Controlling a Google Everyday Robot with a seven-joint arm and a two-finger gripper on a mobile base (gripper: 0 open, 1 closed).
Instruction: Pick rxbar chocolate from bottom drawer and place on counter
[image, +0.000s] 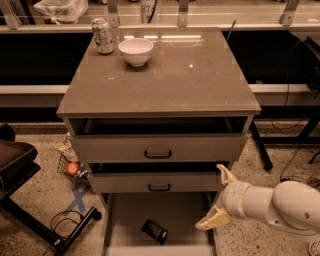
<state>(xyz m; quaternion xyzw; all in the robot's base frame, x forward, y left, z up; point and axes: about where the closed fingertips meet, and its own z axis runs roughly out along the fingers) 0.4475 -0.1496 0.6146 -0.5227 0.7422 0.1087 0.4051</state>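
Bar (154, 231): flat on drawer floor, reachable from above.
Drawer (132, 210): stands pulled out, exposing bar.
End effector (219, 197): fingers apart, empty, beside drawer's right edge, apart from bar.

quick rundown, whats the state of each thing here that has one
bottom drawer: pulled out
rxbar chocolate: lying flat on the bottom drawer floor
pincer: open, empty, by the bottom drawer's right side
top drawer: ajar
middle drawer: ajar
bowl: upright on the counter
can: upright on the counter
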